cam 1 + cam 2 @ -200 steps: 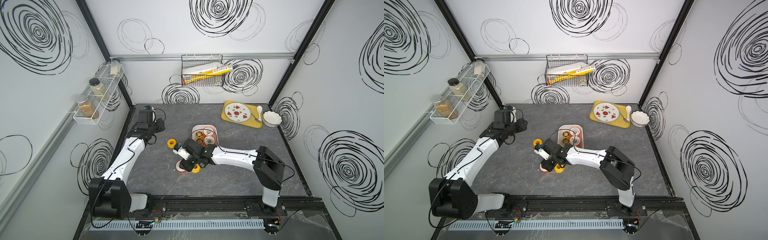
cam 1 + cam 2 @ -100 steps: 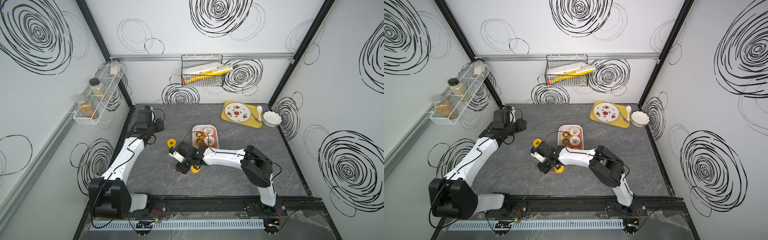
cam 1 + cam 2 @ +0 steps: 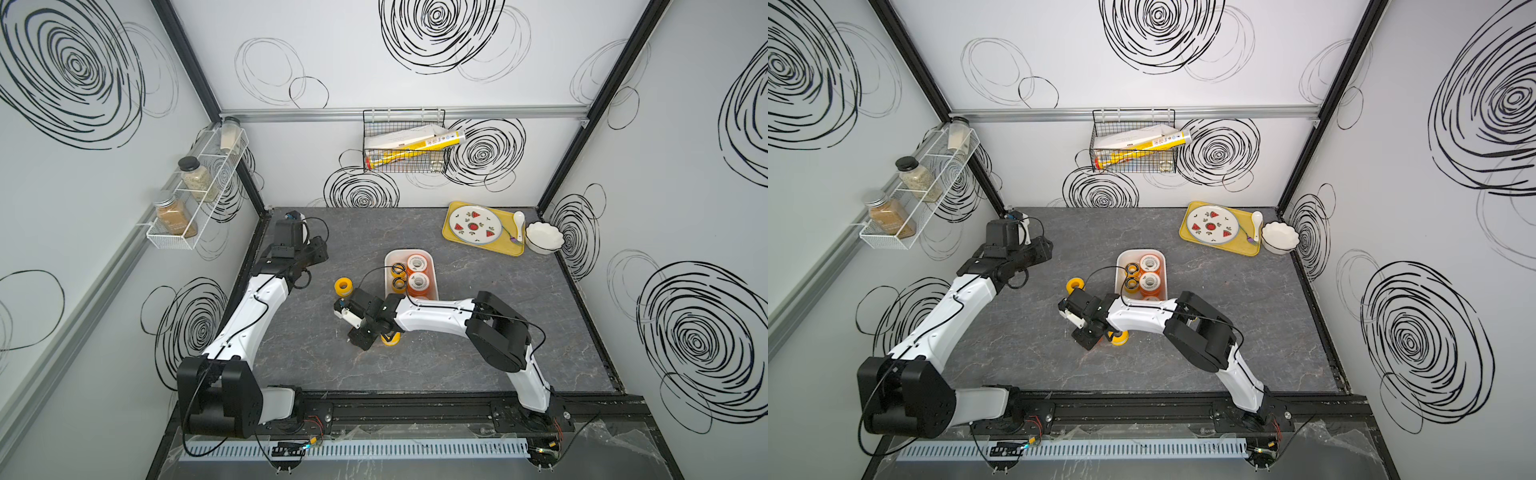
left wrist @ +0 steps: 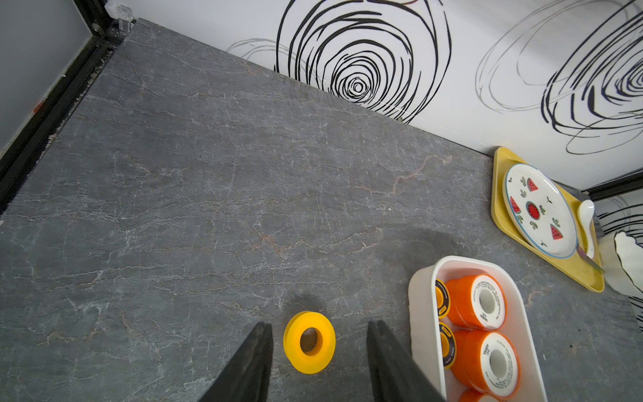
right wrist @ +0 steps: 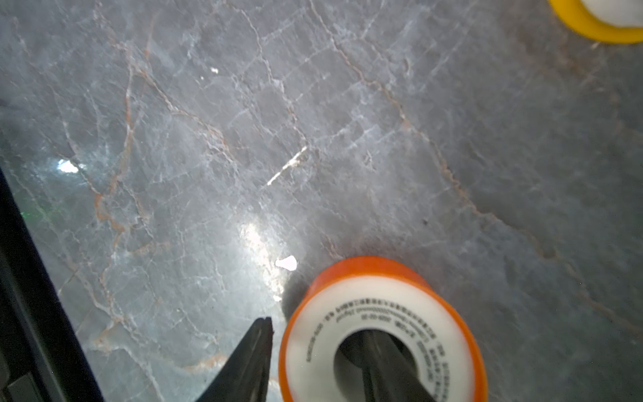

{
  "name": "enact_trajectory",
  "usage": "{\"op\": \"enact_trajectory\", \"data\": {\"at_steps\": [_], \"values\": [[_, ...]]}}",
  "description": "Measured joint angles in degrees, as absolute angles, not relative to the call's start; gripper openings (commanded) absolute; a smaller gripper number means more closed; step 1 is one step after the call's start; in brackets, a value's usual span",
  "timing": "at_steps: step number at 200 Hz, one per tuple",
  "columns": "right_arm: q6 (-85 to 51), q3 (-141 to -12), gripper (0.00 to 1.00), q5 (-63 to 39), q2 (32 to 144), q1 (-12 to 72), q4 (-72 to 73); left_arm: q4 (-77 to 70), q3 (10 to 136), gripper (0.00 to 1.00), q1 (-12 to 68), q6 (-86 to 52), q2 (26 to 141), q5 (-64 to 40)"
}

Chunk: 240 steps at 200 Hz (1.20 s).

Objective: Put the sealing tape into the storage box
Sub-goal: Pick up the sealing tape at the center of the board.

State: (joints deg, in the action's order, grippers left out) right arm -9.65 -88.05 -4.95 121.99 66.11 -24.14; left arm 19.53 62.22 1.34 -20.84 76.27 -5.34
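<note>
An orange spool (image 5: 379, 302) is straddled by the right gripper (image 5: 316, 327) on the bench (image 3: 498, 332), just front of its middle: one finger in the hole, one outside the rim, unclamped. The left gripper (image 4: 319, 323) is held apart, empty. Other spools (image 3: 417, 263) are seen in the storage box (image 3: 409, 250) at mid-bench.

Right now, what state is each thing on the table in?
storage box, partly filled with spools.
yellow spool, flat on the table, outside the box.
orange spool, outside the box, a finger through its hole.
left end effector, open, empty.
right end effector, straddling the orange spool's wall; grip unclear.
</note>
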Motion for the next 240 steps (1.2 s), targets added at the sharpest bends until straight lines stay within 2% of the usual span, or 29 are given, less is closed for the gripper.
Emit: {"op": "enact_trajectory", "data": {"at_steps": [21,41,87,166,240], "values": [[-9.63,-89.60,0.45,-2.66,123.11,66.65,-25.32,19.53,62.22,0.51,1.28,-20.86,76.27,-5.37],[-9.69,-90.91,0.38,-0.19,124.01,67.02,-26.11,19.53,62.22,0.51,1.13,-20.88,76.27,-5.43],[-10.63,-91.33,0.30,2.37,124.01,67.33,-25.96,19.53,62.22,0.51,0.84,-20.99,76.27,-5.78],[-13.34,-84.88,0.30,-1.98,115.98,66.11,-21.76,19.53,62.22,0.51,0.23,-21.10,76.27,-6.46],[-16.05,-80.44,0.30,-10.79,102.76,59.48,-15.92,19.51,62.22,0.51,-0.16,-21.28,76.27,-7.01]]}}
